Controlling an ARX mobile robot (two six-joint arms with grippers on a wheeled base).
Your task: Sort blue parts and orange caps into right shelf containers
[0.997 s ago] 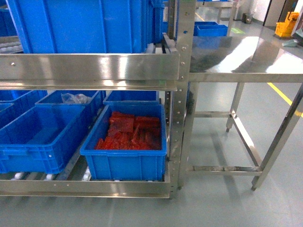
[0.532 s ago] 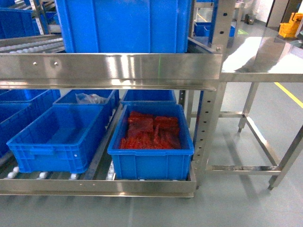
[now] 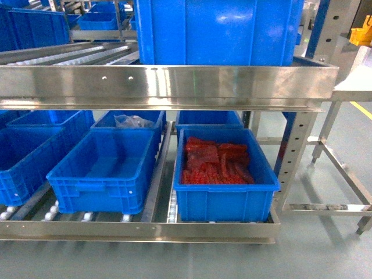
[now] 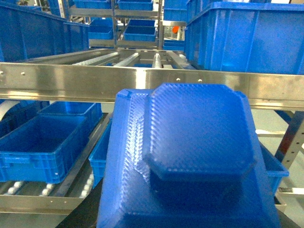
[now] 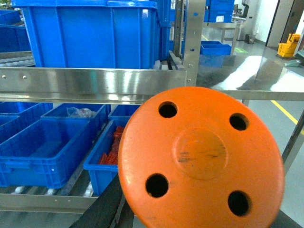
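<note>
1. In the right wrist view an orange cap (image 5: 201,159), a round disc with four holes, fills the foreground just ahead of the camera. We judge the right gripper to be carrying it, its fingers held part-open, most likely by the cap.
2. In the left wrist view a blue part (image 4: 190,156) with a woven texture and a raised octagonal top blocks the lower frame the same way. The left gripper too is held part-open, most likely by that part.
3. We take the crate of red pieces (image 3: 224,174) on the lower shelf as our landmark. A bare blue crate (image 3: 107,171) sits just left of it, and one holding a clear bag (image 3: 132,120) is behind that.
4. A steel rail (image 3: 168,84) runs above the landmark, leaving a low gap (a likely snag).
5. To place well, we should square up in front of the landmark, reach in under the rail, lower the cap over the red pieces and release only once inside the rim.
</note>
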